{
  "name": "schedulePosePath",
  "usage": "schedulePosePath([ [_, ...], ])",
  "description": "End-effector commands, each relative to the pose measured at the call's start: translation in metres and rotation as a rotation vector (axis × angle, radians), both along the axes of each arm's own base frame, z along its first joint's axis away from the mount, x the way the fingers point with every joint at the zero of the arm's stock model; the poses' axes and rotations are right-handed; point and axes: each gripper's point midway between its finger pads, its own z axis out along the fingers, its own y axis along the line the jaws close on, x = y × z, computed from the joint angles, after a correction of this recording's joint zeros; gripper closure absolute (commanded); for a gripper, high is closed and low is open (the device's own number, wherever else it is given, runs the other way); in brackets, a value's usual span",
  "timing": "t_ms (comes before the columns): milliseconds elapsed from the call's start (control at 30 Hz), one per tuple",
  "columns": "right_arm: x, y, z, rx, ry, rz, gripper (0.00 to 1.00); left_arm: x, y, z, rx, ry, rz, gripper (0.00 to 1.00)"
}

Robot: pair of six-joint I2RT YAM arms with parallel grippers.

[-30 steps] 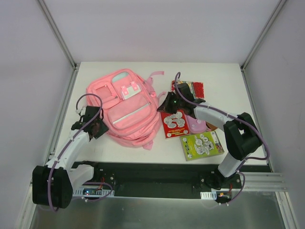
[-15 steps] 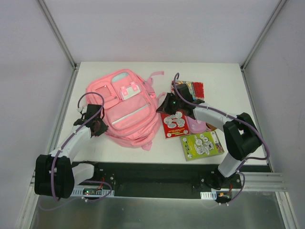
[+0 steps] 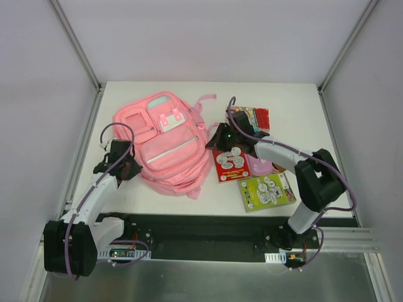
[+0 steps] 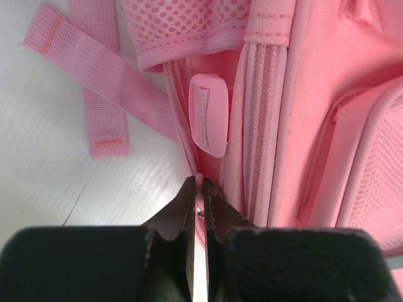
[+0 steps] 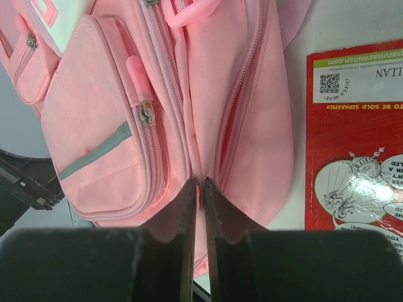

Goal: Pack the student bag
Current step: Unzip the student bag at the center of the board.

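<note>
The left gripper (image 3: 124, 167) is seen at the student bag's (image 3: 167, 141) left flank, near the desk's (image 3: 283, 94) left edge. In the left wrist view its fingers are pinched almost together on the thin zip seam, just below a pale rubbery zip tab (image 4: 208, 113). Two loose straps (image 4: 94, 82) are laid on the bare desk beside it.

The bag is spread flat, front pockets up, over the left half of the desk and towards the far edge. It is judged to be light, soft and empty-looking. Its fabric is expected to fold and drag rather than lift as one piece, so a pinch on cloth alone may be lost. The stitched zip seams, the tabs and the webbing are reckoned to be the firmest places to take hold, with one side held fast while the other is pulled.

At the bag's right flank, near the middle of the desk, the right gripper (image 3: 217, 137) is shown closed on a fold of pink fabric beside a zip line. To the right, a red booklet (image 3: 230, 162) is seen just beside the bag. A small pink pencil case (image 3: 259, 165) and a green booklet (image 3: 266, 190) are found closer to the near right corner.
</note>
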Motion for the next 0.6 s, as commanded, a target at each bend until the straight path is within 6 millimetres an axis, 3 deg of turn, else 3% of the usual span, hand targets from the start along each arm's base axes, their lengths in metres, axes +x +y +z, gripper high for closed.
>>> schedulePosePath([
  [0, 0.006, 0.008, 0.023, 0.054, -0.054, 0.006, 0.79, -0.005, -0.015, 0.015, -0.088, -0.066, -0.037, 1.00],
  [67, 0.006, 0.003, 0.018, 0.049, -0.023, -0.011, 0.53, -0.004, -0.017, 0.022, -0.098, -0.096, -0.044, 1.00],
  [100, 0.007, 0.000, 0.019, 0.054, -0.014, -0.020, 0.33, -0.006, -0.018, 0.022, -0.100, -0.091, -0.053, 1.00],
  [167, 0.001, -0.007, 0.013, 0.041, -0.001, -0.039, 0.22, -0.006, -0.018, 0.026, -0.098, -0.103, -0.063, 1.00],
  [200, -0.003, -0.008, 0.021, 0.053, -0.009, -0.052, 0.15, -0.008, -0.019, 0.026, -0.101, -0.100, -0.065, 1.00],
  [367, -0.039, -0.017, 0.021, 0.058, 0.034, -0.154, 0.12, -0.007, -0.024, 0.031, -0.126, -0.116, -0.081, 1.00],
  [400, -0.057, -0.014, 0.022, 0.060, 0.027, -0.142, 0.12, -0.007, -0.024, 0.032, -0.123, -0.119, -0.087, 1.00],
  [467, -0.066, -0.008, 0.034, 0.106, -0.004, -0.154, 0.13, -0.005, -0.025, 0.036, -0.125, -0.130, -0.097, 1.00],
  [567, -0.081, 0.002, 0.038, 0.117, 0.010, -0.158, 0.16, -0.005, -0.029, 0.043, -0.141, -0.149, -0.114, 1.00],
])
